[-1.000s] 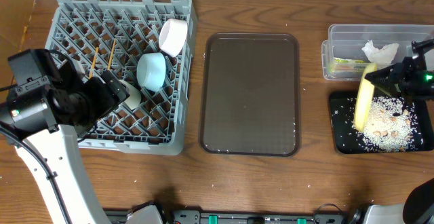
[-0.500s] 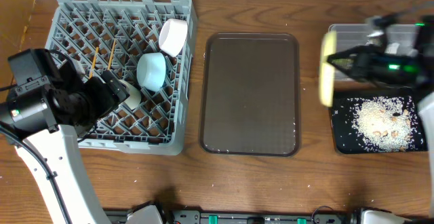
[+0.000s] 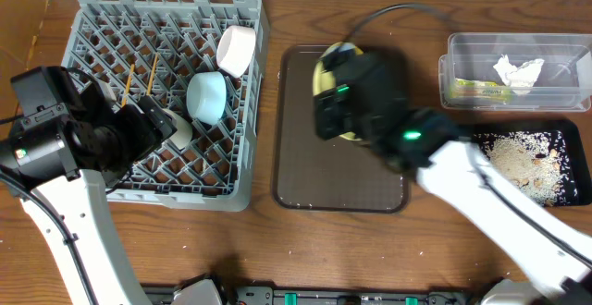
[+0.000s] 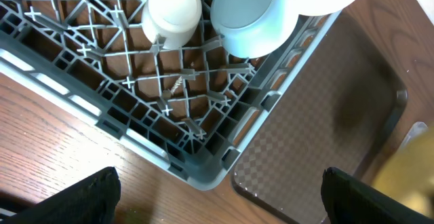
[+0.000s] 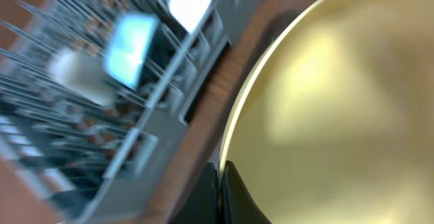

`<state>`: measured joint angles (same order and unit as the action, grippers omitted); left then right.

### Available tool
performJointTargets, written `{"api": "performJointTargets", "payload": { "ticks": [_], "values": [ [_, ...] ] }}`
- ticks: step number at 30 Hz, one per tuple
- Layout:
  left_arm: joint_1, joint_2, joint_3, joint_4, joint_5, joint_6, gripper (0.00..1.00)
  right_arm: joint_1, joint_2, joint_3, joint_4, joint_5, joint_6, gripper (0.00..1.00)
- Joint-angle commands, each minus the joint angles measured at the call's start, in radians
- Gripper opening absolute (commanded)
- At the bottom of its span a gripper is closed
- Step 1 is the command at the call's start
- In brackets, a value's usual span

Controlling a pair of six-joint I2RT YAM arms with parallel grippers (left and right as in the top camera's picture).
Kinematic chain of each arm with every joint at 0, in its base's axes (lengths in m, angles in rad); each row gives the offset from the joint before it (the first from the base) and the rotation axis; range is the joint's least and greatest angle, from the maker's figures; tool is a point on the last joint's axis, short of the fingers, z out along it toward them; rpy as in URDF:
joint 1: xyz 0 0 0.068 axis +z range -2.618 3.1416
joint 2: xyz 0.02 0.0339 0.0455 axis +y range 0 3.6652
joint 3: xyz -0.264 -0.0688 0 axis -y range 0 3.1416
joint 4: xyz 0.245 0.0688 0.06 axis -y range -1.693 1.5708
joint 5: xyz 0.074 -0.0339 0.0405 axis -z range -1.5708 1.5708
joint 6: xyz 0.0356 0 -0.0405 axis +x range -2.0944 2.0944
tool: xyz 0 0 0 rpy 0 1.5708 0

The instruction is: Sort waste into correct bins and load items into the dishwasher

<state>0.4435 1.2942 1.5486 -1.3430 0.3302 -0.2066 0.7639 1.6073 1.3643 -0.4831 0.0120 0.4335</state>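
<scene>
My right gripper (image 5: 220,183) is shut on the rim of the yellow plate (image 5: 339,102), which it holds on edge above the brown tray, near the rack's right side; the plate (image 3: 326,72) shows as a blurred yellow rim behind the arm. My left gripper (image 4: 220,203) hangs open and empty over the grey dish rack's (image 3: 92,28) left part. In the rack sit the light blue bowl (image 3: 207,97), the pinkish-white bowl (image 3: 236,50), the cream cup (image 3: 178,128) and the chopsticks (image 3: 129,85).
The dark brown serving tray (image 3: 305,176) lies between rack and bins. At the right, the clear tub (image 3: 462,51) holds the white tissue (image 3: 518,69) and the wrapper (image 3: 476,90). The black tray (image 3: 578,189) in front of it holds rice scraps (image 3: 518,152).
My right arm has swung the yellow plate left, from above the black tray to over the brown tray. The left arm has not moved.
</scene>
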Motion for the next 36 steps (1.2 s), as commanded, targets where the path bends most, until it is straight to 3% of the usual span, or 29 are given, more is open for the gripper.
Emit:
{"api": "performJointTargets", "payload": {
  "ticks": [1,11,12,13,17,19,20,24,27,36],
  "values": [
    [0.005,0.000,0.004,-0.003,-0.009,-0.002,0.95,0.051,0.126,0.007,0.040,0.161,0.012,0.01],
    [0.005,0.000,0.004,-0.003,-0.009,-0.002,0.95,0.127,0.319,0.007,0.098,0.167,0.048,0.04],
    [0.005,0.000,0.004,-0.003,-0.010,-0.002,0.95,0.127,0.319,0.007,0.096,0.167,0.048,0.14],
    [0.005,0.000,0.004,-0.003,-0.010,-0.002,0.95,0.127,0.319,0.007,0.094,0.167,0.048,0.31],
    [0.005,0.000,0.004,-0.003,-0.010,-0.002,0.95,0.125,0.267,0.009,0.080,0.163,0.048,0.60],
    [0.005,0.000,0.004,-0.003,-0.010,-0.002,0.95,0.113,0.201,0.009,0.064,0.166,0.048,0.93],
    [0.005,0.000,0.004,-0.003,-0.010,-0.002,0.95,0.091,0.137,0.009,0.041,0.185,0.048,0.99],
    [0.005,0.000,0.004,-0.003,-0.009,-0.002,0.95,-0.037,-0.093,0.010,-0.073,0.242,0.048,0.99],
    [0.005,0.000,0.004,-0.003,-0.009,-0.002,0.95,-0.245,-0.260,0.010,-0.206,0.238,0.048,0.99],
    [0.005,0.000,0.004,0.001,-0.010,-0.002,0.95,-0.892,-0.410,0.009,-0.568,0.260,0.041,0.99]
  ]
}}
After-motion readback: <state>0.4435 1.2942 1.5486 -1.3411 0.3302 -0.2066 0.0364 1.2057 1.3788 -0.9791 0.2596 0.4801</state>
